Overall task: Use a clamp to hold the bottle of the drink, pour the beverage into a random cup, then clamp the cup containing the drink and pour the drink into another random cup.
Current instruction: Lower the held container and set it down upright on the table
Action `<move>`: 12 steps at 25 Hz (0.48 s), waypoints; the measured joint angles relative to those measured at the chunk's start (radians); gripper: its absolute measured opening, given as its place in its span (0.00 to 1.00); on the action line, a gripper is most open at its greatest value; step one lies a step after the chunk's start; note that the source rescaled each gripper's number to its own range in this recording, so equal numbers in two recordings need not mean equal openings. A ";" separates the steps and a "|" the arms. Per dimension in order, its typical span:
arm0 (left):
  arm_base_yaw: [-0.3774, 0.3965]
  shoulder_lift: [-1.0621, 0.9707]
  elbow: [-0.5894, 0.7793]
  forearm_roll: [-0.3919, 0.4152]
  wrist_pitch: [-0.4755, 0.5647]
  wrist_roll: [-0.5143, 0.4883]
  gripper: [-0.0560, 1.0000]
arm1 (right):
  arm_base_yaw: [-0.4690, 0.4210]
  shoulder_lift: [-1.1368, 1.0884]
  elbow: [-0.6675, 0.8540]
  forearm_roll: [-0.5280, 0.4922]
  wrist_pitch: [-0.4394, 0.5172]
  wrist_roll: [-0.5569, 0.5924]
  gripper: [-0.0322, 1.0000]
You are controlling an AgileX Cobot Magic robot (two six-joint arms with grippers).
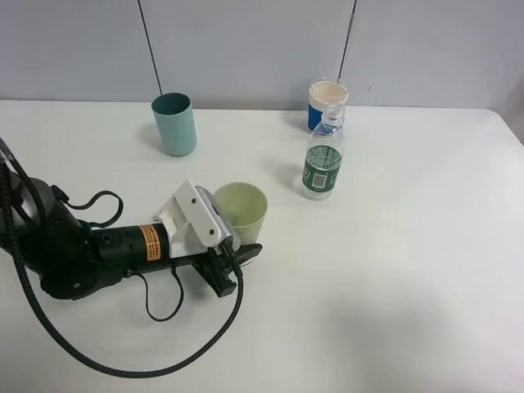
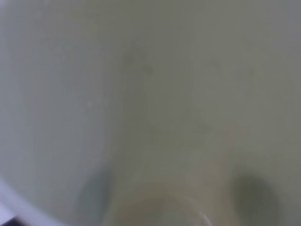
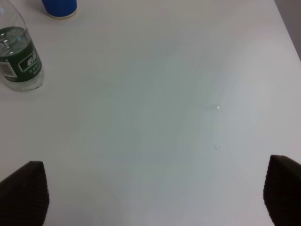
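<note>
While the left gripper (image 1: 233, 266) has its fingers clamped on the base of the upright yellow-green cup (image 1: 242, 214), the teal cup (image 1: 174, 124) stands well beyond them on the surface (image 1: 393, 270), far from the right gripper's (image 3: 150, 193) parted fingers.

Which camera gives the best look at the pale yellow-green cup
The exterior high view: it shows the pale yellow-green cup whole, upright on the table, with the left gripper at its side. The left wrist view is filled by a blurred close-up of its wall. The right wrist view misses it.
</note>
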 joint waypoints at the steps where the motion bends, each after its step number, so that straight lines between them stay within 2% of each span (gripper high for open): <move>1: 0.000 0.000 0.000 0.001 -0.002 0.000 0.09 | 0.000 0.000 0.000 0.000 0.000 0.000 0.83; 12: 0.000 0.007 -0.003 0.014 -0.023 -0.021 0.09 | 0.000 0.000 0.000 0.000 0.000 0.000 0.83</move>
